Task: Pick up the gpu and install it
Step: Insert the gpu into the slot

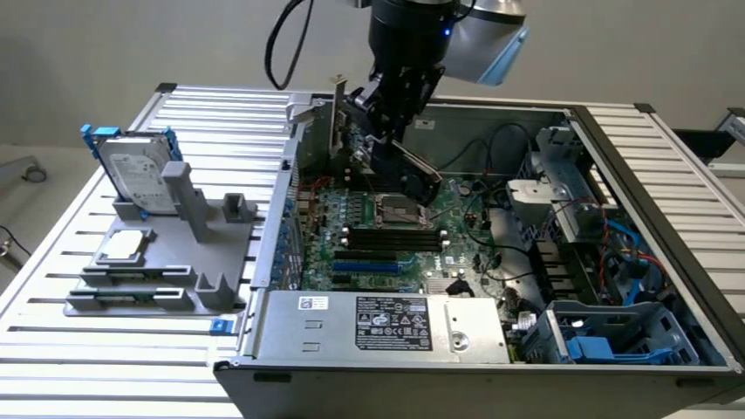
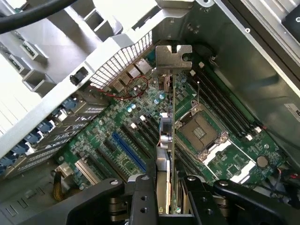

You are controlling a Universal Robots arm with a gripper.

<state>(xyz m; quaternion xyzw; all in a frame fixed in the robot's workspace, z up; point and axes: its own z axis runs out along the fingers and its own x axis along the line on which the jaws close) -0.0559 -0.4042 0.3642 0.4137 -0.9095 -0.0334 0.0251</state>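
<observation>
- The pick-up looks done: the gpu (image 1: 410,170) is off the table (image 1: 70,349) and in the gripper (image 1: 390,131), inside the open computer case (image 1: 652,166).
- The gripper's fingers (image 2: 140,199) are closed on either face of the card, about halfway in. In the wrist view the gpu (image 2: 172,140) is seen edge-on between them.
- The card's silver bracket (image 2: 173,58) leads, pointing toward the case's perforated rear wall (image 2: 126,61).
- The install seems unfinished. The card hangs over the motherboard (image 1: 385,236), close to the processor socket (image 1: 396,208) on the side toward the rear wall.
- In the exterior view the card sits at a slant, not square to the board. Whether its lower edge touches a slot cannot be told.
- The blue slot (image 2: 129,151) and the dark slots beside it lie bare, to one side of the card's line in the wrist view.
- The arm comes down steeply from above over the rear part of the case, with the wrist nearly vertical and its cable looping off toward the exterior view's left.
- On the table to the exterior view's left, a grey holder (image 1: 174,262) carries a hard drive (image 1: 134,170) in a blue frame and a small square chip (image 1: 126,246). Both are well apart from the gripper.
</observation>
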